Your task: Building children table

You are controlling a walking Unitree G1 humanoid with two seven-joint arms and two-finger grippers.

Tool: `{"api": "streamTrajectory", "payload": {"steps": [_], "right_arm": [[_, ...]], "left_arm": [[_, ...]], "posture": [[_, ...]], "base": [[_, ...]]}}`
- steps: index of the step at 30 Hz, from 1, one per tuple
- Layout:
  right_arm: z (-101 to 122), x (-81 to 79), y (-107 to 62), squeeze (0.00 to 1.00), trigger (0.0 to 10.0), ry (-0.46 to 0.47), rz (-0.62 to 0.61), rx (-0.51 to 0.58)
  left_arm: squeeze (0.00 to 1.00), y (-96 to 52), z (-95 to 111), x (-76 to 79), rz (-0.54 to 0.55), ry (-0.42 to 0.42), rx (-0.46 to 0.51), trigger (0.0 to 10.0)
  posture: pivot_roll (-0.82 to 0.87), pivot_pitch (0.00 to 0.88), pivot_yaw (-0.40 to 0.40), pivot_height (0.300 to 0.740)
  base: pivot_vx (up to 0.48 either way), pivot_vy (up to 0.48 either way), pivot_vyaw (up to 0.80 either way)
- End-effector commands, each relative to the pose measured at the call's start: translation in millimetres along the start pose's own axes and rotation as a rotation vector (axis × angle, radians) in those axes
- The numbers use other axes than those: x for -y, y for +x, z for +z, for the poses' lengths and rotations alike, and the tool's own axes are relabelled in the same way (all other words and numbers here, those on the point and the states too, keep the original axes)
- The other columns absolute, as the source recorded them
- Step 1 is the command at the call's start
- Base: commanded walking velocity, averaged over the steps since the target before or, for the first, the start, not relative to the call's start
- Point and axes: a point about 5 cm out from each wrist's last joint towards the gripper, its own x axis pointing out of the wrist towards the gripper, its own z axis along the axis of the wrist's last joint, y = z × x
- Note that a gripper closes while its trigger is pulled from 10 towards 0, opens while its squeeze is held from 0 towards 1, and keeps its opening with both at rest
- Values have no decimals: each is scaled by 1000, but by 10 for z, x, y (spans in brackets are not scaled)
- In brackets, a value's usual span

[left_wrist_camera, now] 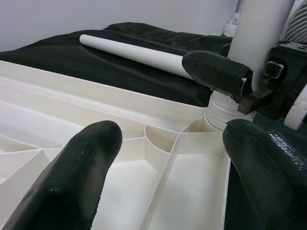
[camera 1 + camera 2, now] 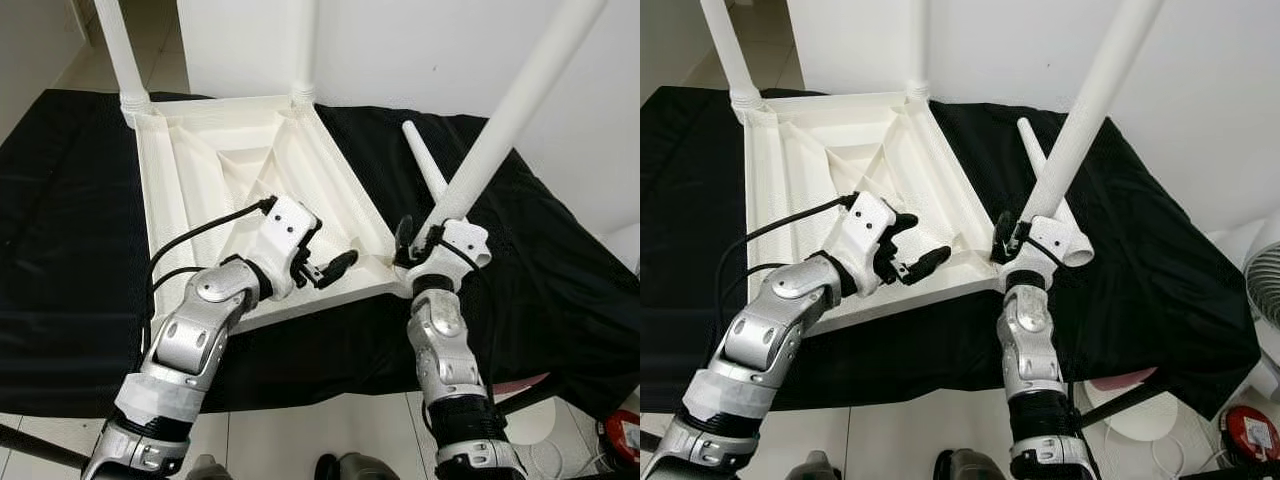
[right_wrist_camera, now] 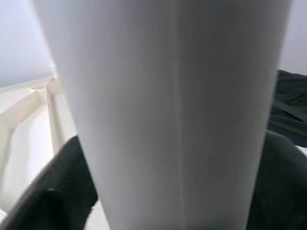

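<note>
The white plastic tabletop (image 2: 220, 190) lies upside down on a black cloth (image 2: 70, 230), its ribbed underside facing up. Two legs already stand in the far corners, one at about eleven o'clock (image 2: 122, 50) and one at about twelve (image 2: 305, 45). A third table leg (image 2: 500, 130) rises slanting toward one o'clock from the near right corner socket (image 1: 218, 108), where its foot appears to be seated or nearly so; the joint itself is partly hidden by the hand, so how far it is in I cannot say.

The right gripper (image 2: 420, 245) is clamped around the base of that leg, just above the socket; the right wrist view has a black finger (image 3: 53, 191) on either side of the white shaft. The left gripper (image 2: 325, 270) hovers at nine o'clock from the socket, over the tabletop's near rim, fingers spread and holding nothing. The fourth leg (image 2: 425, 160) lies loose on the cloth behind the held one.

The leg looks hollow, light and stiff, with a smooth and probably slippery surface, and being long it will lever hard against a low grip. Holding near the base, as now, suits pressing or twisting it home. The tabletop is light enough to slide on the cloth, so bracing its rim with the free hand seems wise.
</note>
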Motion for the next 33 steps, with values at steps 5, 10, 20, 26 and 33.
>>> {"api": "streamTrajectory", "payload": {"steps": [5, 10, 20, 26, 33], "right_arm": [[63, -21, 21, 0, 10000, 12, 170, 12], [76, 50, 22, 0, 10000, -6, 255, -3], [44, 400, 18, 0, 10000, -111, 425, -73], [28, 524, 3, 0, 10000, -151, 558, -127], [13, 606, -2, 0, 10000, -195, 696, -189]], "left_arm": [[0, 30, 38, 25, 23, -1, 14, 10000], [0, 39, 41, 42, 14, 4, 14, 10000], [0, 89, -7, 173, -32, 24, -4, 10000], [0, 135, -44, 265, -58, 19, -18, 10000], [0, 160, -73, 361, -88, 0, -29, 10000]], "posture": [[102, 18, -89, 740], [100, 18, -88, 740], [94, 18, -90, 740], [92, 18, -89, 740], [91, 20, -86, 740]], "base": [[0, 0, 0], [0, 0, 0], [0, 0, 0], [0, 0, 0], [0, 0, 0]]}}
